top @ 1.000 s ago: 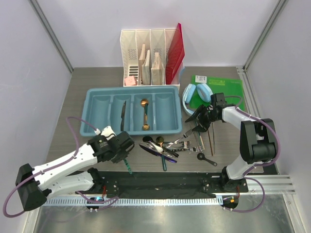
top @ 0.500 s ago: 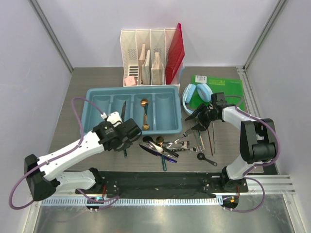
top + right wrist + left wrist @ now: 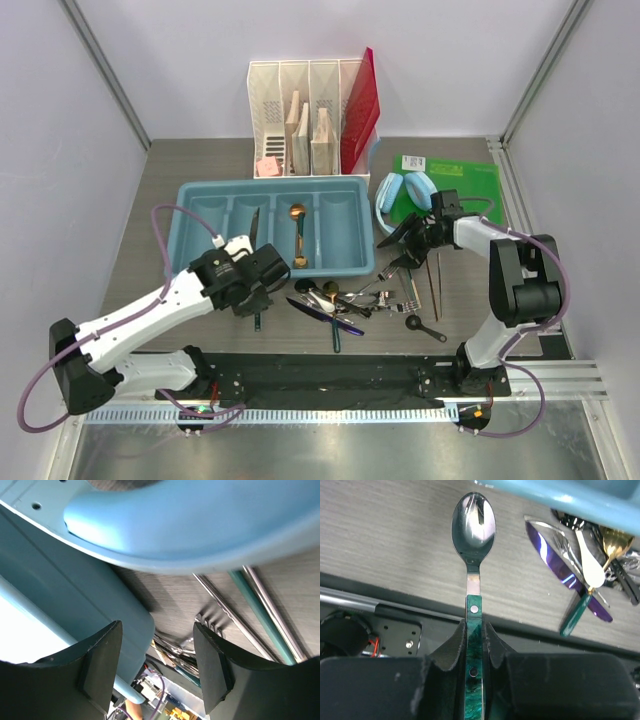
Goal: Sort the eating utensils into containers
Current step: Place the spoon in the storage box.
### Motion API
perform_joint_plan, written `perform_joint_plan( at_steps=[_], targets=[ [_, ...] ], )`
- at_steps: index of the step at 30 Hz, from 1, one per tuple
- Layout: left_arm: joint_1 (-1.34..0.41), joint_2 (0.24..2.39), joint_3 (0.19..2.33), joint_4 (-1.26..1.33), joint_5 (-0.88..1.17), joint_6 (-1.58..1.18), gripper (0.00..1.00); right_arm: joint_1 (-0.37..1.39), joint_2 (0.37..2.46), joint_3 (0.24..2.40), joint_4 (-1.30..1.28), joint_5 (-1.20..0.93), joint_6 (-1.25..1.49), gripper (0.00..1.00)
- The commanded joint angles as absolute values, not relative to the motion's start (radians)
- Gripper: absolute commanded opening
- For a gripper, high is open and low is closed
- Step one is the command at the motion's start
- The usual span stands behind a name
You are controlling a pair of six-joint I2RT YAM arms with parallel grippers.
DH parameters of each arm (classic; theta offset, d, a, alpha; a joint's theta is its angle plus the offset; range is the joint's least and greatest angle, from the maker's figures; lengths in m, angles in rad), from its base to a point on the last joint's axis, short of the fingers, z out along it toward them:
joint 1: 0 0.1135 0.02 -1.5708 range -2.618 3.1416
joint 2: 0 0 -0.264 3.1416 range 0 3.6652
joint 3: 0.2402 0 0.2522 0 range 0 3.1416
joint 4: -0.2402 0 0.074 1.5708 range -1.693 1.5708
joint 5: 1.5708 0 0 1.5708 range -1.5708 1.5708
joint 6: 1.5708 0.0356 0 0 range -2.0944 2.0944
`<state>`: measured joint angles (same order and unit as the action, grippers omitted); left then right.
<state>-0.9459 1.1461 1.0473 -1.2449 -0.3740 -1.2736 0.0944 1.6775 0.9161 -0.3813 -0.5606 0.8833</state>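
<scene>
My left gripper (image 3: 262, 285) is shut on the green handle of a silver spoon (image 3: 473, 527), just in front of the light blue tray (image 3: 182, 240). In the left wrist view the spoon's bowl points toward the tray's front wall (image 3: 570, 495), and the handle sits clamped in the gripper (image 3: 474, 630). In the tray lie a dark knife (image 3: 253, 238) and a gold spoon (image 3: 298, 235). A pile of utensils (image 3: 345, 298) lies right of the left gripper. My right gripper (image 3: 408, 240) is open and empty near the tray's right end, its own view showing nothing in the gripper (image 3: 157, 645).
Light blue headphones (image 3: 405, 195) and a green pad (image 3: 455, 185) lie behind the right gripper. Thin chopsticks (image 3: 433, 285) and a small black spoon (image 3: 425, 327) lie to its front. A white file organizer (image 3: 305, 120) with a red folder (image 3: 360, 105) stands behind the tray.
My left gripper has lifted the green-handled spoon higher, with little sideways movement. The right gripper has hardly moved.
</scene>
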Motion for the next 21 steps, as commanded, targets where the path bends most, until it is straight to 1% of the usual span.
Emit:
perform_joint_plan(
  at_steps=[1,7,10,16,21],
  targets=[
    [-0.942,1.085,1.117,-1.339,-0.333,-1.273,0.0,0.091,1.707,0.96,-0.36,-0.568,0.879,0.64],
    [-0.942,1.049,1.134,-1.362,-0.261,-1.276,0.0,0.092,1.721,0.968,-0.36,-0.58,0.873,0.64],
    [-0.94,1.051,1.178,-1.385,-0.241,-1.25,0.0,0.092,1.72,0.971,-0.36,-0.583,0.871,0.64],
    [-0.942,1.127,1.382,-1.433,-0.245,-1.157,0.0,0.092,1.718,0.962,-0.359,-0.589,0.87,0.64],
    [-0.942,1.21,1.505,-1.439,-0.264,-1.092,0.0,0.091,1.726,0.968,-0.362,-0.594,0.868,0.64]
  ],
)
